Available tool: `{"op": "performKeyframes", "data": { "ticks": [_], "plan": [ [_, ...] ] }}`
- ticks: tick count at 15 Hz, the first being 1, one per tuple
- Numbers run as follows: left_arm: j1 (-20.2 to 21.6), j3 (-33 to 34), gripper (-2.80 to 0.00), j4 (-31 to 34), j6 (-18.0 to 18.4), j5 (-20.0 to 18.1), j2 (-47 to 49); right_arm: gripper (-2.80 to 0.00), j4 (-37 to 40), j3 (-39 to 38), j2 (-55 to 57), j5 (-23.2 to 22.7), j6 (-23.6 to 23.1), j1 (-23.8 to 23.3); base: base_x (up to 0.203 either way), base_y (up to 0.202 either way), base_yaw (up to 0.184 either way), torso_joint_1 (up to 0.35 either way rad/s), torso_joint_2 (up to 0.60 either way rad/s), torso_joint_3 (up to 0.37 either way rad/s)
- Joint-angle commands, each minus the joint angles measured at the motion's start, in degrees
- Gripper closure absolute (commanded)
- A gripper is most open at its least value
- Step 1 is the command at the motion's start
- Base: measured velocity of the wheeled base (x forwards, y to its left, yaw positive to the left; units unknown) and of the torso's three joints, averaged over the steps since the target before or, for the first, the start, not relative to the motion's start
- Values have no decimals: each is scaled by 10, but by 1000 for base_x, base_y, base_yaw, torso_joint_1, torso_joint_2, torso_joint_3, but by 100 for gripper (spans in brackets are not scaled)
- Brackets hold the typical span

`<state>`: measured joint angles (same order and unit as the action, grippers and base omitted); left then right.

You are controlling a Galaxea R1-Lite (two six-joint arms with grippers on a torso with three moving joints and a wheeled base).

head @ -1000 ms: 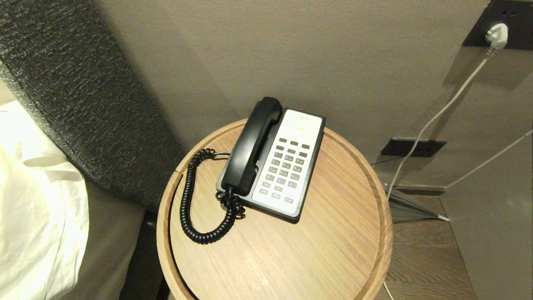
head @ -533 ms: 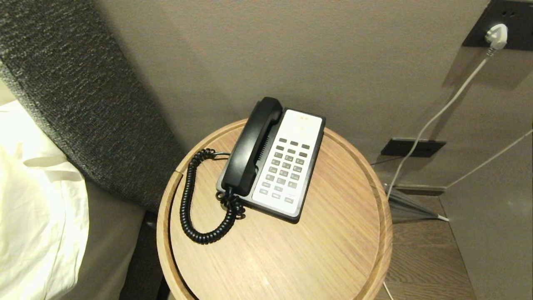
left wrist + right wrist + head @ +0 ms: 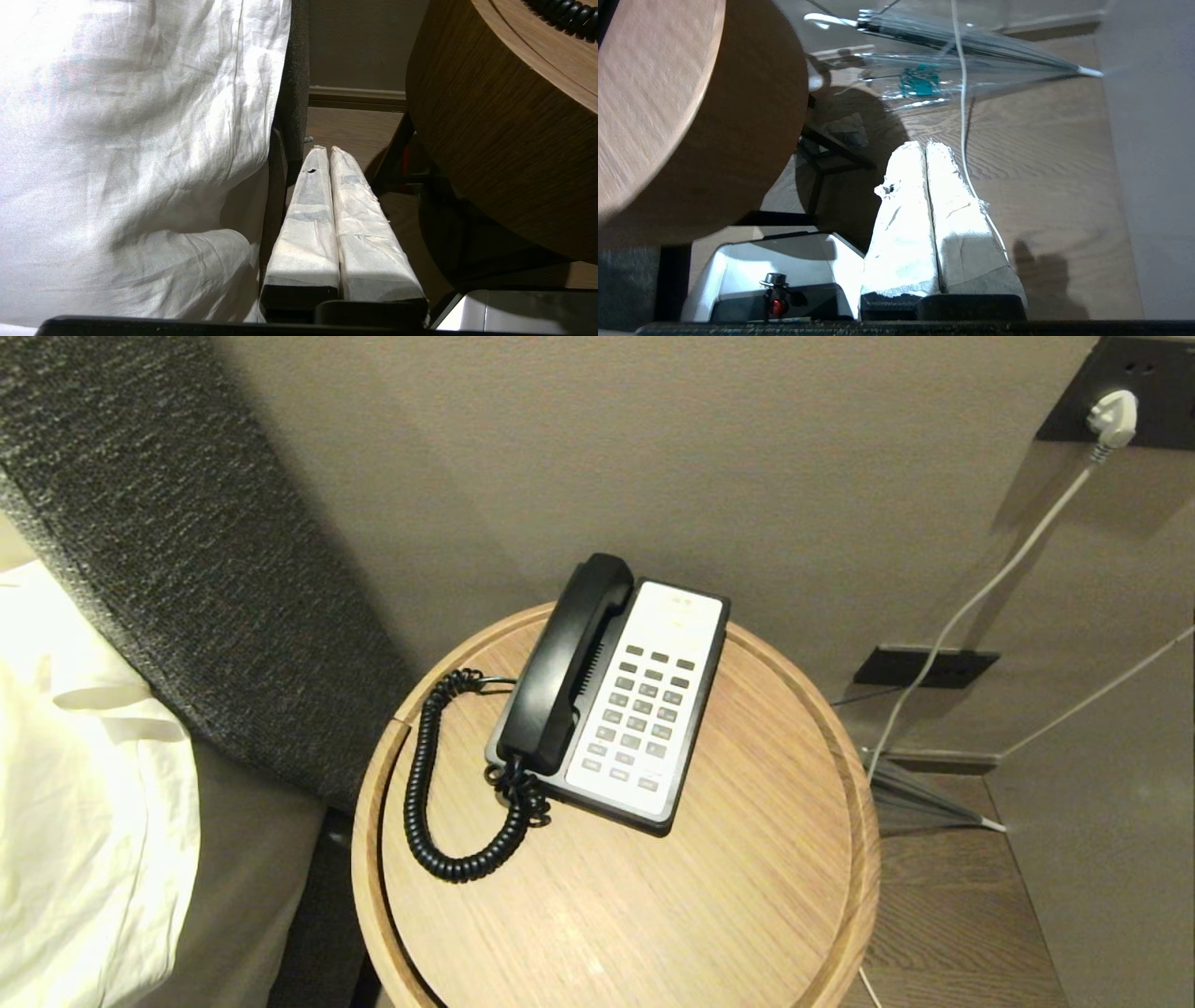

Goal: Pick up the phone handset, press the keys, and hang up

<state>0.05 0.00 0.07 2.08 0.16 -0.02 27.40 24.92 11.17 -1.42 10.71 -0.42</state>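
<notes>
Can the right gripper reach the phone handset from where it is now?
Probably yes, after rising. The right gripper hangs shut a little higher than the round table top, beside its edge. The phone handset lies in its cradle with nothing above it, so the way from above looks free.

A beige wall (image 3: pixel 653 448) fills the upper frame, with a dark textured headboard (image 3: pixel 168 569) at upper left and white bedding (image 3: pixel 84 803) at lower left. A round wooden side table (image 3: pixel 747 896) sits at centre. At upper right, a white plug (image 3: pixel 1114 415) (cable trailing down) sits in a dark socket panel; wood flooring (image 3: pixel 952 915) shows at lower right.
</notes>
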Motion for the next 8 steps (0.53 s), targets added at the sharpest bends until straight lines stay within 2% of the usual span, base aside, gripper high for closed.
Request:
{"op": "performKeyframes", "data": {
  "ticks": [1, 3, 6, 7, 8],
  "plan": [
    [0, 1, 0, 0, 0, 0, 0, 0, -32, -45, -39, 2, -8, -2, 0, 0, 0, 0, 0, 0],
    [0, 1, 0, 0, 0, 0, 0, 0, -131, -107, -41, 3, -28, -2, 0, 0, 0, 0, 0, 0],
    [0, 1, 0, 0, 0, 0, 0, 0, -207, -211, -91, 4, -118, -1, 0, 0, 0, 0, 0, 0],
    [0, 1, 0, 0, 0, 0, 0, 0, -247, -238, -97, 4, -127, -1, 0, 0, 0, 0, 0, 0],
    [0, 1, 0, -1, 0, 0, 0, 0, -288, -253, -100, 7, -113, -1, 0, 0, 0, 0, 0, 0]
  ]
}}
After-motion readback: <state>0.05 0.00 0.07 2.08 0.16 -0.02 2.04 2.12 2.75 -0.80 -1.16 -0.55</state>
